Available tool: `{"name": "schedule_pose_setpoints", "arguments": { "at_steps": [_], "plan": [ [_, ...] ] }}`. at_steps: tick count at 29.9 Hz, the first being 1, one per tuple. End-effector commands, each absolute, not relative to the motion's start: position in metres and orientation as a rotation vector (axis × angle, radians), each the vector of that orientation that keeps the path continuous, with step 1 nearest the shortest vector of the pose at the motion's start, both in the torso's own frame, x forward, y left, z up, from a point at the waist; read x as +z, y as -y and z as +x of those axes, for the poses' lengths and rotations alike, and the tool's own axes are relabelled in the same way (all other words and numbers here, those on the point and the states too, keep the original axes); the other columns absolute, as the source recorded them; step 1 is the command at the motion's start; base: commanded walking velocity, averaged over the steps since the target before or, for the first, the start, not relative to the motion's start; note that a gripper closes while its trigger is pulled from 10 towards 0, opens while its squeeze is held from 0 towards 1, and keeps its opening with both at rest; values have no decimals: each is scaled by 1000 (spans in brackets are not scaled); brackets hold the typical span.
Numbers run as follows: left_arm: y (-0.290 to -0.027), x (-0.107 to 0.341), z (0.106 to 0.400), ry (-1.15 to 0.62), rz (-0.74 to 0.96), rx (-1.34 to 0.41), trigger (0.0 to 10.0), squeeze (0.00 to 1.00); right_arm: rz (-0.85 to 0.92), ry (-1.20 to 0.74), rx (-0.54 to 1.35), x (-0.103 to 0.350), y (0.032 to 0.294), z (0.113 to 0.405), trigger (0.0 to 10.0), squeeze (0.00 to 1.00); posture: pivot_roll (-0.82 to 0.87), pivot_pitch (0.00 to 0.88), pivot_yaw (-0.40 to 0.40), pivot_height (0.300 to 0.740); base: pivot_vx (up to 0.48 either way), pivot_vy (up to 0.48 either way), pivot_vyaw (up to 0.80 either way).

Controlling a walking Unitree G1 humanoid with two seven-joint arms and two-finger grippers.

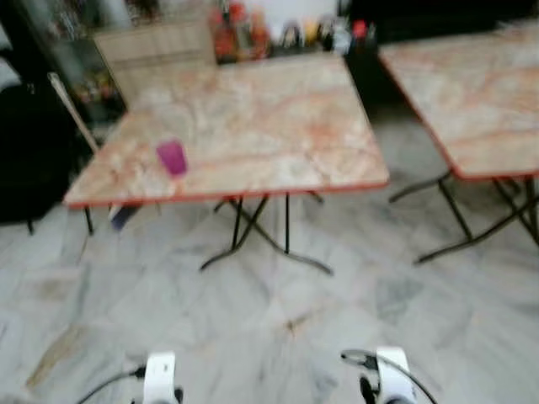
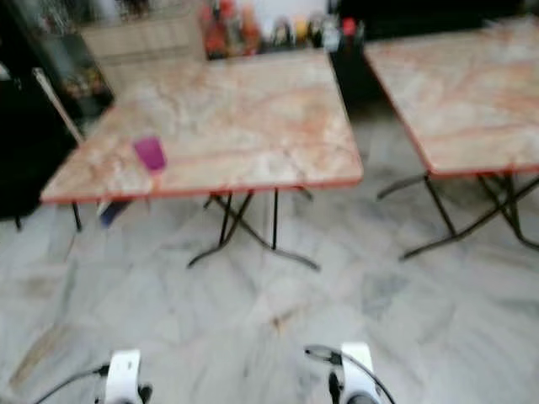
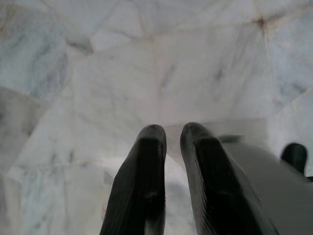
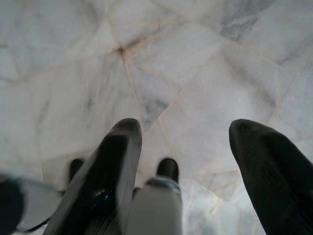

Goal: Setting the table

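1. A purple cup (image 1: 172, 157) stands upright on the marble-patterned folding table (image 1: 253, 126), near its front left corner.
2. A second folding table (image 1: 472, 93) stands to the right, apart from the first.
3. The left gripper (image 3: 171, 134) hangs over the pale marble floor (image 3: 98, 73), fingers nearly together, holding nothing.
4. The right gripper (image 4: 186, 129) hangs over the floor too, fingers spread wide, empty.
5. Blurred items, perhaps bottles (image 1: 244, 34), crowd behind the table.
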State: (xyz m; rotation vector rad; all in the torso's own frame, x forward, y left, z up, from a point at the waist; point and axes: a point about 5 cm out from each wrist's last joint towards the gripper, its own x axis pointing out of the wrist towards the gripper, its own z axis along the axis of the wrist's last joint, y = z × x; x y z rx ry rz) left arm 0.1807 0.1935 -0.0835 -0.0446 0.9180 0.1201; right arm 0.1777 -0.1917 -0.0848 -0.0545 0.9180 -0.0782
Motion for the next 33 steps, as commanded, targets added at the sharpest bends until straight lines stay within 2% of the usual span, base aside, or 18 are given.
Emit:
{"name": "schedule_pose_setpoints", "arguments": {
  "at_steps": [1, 10, 28, 33],
  "plan": [
    [-204, -83, 179, -916, -30, 145, 10000, 0, -34, -909, -52, -84, 180, 183, 10000, 0, -32, 10, 100, 740, 0, 0, 0],
    [-204, -84, 177, -927, -24, 138, 10000, 0, -32, -907, -43, -84, 178, 183, 10000, 0, -33, 0, 100, 740, 0, 0, 0],
    [-205, -83, 177, -926, -29, 149, 10000, 0, -20, -903, -51, -84, 179, 183, 10000, 0, -20, 18, 98, 740, 0, 458, 0],
    [-205, -84, 177, -927, -30, 155, 10000, 0, -18, -902, -59, -84, 179, 183, 10000, 0, -17, 26, 97, 740, 0, 58, 0]
  ]
}}
